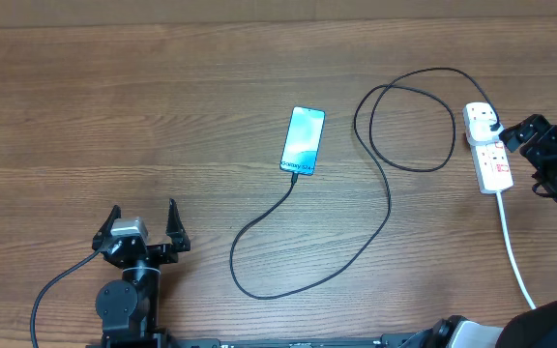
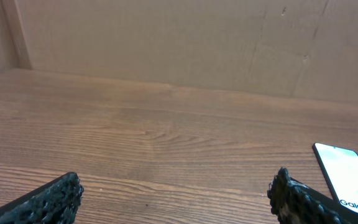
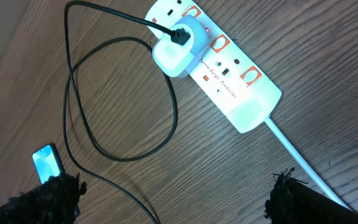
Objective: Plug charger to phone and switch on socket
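The phone (image 1: 303, 141) is lying flat near the middle of the counter (image 1: 114, 97), its light blue screen glowing. The charger (image 1: 390, 205) is meeting the phone's near end with its small tip, which looks pushed in. From there its thin black cable is running toward the front edge, curling round and sweeping off to the phone's right. It is making a loose loop there before reaching the socket (image 1: 492, 159).

The socket is lying well to the right of the phone, with its thick white cord (image 1: 509, 242) trailing toward the front edge. In the right wrist view the cable's far end is going into a white adapter block (image 3: 176, 53) seated in one outlet. I cannot tell whether the red-marked switches are on.

The right end effector (image 1: 530, 162) is hovering just past the socket, on the side away from the phone, with its fingers spread wide and gripping nothing. The left end effector (image 1: 144, 213) is sitting well off to the phone's front left, apart from everything, likewise spread wide and empty.
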Action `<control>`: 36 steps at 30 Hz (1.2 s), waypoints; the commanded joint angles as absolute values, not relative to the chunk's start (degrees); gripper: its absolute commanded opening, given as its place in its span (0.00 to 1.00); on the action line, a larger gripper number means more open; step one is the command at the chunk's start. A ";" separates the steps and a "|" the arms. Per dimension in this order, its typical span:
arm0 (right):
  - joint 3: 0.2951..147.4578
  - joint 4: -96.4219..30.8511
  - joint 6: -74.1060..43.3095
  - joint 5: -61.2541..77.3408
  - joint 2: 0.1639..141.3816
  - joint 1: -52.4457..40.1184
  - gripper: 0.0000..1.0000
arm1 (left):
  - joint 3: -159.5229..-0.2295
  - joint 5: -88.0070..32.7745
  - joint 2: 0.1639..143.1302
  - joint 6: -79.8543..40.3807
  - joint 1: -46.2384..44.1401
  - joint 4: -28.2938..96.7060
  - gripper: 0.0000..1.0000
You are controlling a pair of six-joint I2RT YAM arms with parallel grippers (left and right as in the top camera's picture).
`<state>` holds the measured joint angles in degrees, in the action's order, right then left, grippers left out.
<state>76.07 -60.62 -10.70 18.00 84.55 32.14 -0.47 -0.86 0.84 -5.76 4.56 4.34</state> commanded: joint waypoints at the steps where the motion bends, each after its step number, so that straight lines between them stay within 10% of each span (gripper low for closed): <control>1: 76.95 -60.36 -10.83 18.02 84.53 32.01 1.00 | -0.27 -0.47 0.16 -4.89 4.95 4.45 1.00; 26: 76.95 -60.29 -10.83 18.02 83.72 31.99 1.00 | -0.27 -0.47 0.21 -4.89 4.95 4.45 1.00; 36: 69.30 -34.63 -10.59 17.58 68.18 17.08 1.00 | -0.27 -0.47 0.21 -4.89 4.95 4.45 1.00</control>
<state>73.41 -39.81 -10.68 17.76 72.97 22.22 -0.47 -0.84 0.84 -5.76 4.56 4.34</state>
